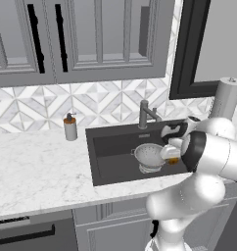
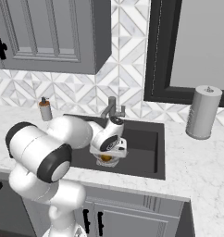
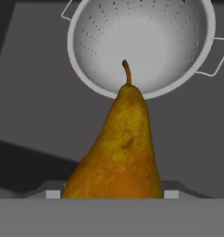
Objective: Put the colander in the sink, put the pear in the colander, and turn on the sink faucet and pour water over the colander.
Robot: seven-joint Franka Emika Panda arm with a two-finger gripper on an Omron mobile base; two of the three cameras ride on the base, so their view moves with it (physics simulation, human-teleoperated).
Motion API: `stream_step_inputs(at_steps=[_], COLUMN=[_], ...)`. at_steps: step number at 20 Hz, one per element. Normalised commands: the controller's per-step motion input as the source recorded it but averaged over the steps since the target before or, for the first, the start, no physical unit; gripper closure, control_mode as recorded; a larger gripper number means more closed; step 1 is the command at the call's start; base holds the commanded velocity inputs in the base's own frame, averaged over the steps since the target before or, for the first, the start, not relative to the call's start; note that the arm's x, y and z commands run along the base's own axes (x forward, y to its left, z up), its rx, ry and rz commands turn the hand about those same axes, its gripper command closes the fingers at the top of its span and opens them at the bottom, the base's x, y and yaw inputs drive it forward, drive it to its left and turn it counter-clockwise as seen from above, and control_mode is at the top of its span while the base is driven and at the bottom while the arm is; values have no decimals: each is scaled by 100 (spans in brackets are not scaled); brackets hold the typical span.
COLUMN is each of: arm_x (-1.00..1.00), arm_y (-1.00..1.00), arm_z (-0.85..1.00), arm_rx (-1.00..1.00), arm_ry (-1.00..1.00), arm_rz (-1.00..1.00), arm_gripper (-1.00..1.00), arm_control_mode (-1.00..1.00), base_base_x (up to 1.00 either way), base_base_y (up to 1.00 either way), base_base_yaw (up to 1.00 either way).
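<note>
While the round silver perforated metal colander already sits on the floor of the big dark grey rectangular sink, the small golden-brown pear isn't in it yet — it's clamped between the jaws of the arm's two-finger gripper, hanging over the basin. From the hand camera the pear sits stem-forward, and its stem just overlaps the near rim of the colander, so I'd say the fruit is still short of the bowl, not over its middle.

What could go wrong from here, as far as I can judge: if the jaws let go now, the pear would likely hit the rim or drop onto the sink floor beside the colander. A pear is a tapered shape, so it could also roll or tip when it lands, or nudge the light colander on its low ring base.

Next worry is the grey metal faucet with its angled spout at the back edge of the sink — the hand is working fairly near it, and the spout has to end up pouring onto the colander, which sits toward the front of the basin.
</note>
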Motion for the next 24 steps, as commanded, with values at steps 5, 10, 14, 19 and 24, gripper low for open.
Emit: stream_step_inputs(at_steps=[5, 10, 14, 19, 24], arm_x=[4, 1, 12, 19, 14], arm_y=[-17, -15, -8, -1, 0], arm_z=[-19, -18, -12, -6, 31], arm_rx=[0, 0, 0, 0, 0], arm_ry=[-1, -1, 0, 0, 0], arm_rz=[0, 0, 0, 0, 0], arm_gripper=[100, 100, 100, 100, 100], arm_control_mode=[-100, -100, -100, -100, -100], base_base_x=[0, 0, 0, 0, 0], base_base_y=[0, 0, 0, 0, 0], base_base_yaw=[0, 0, 0, 0, 0])
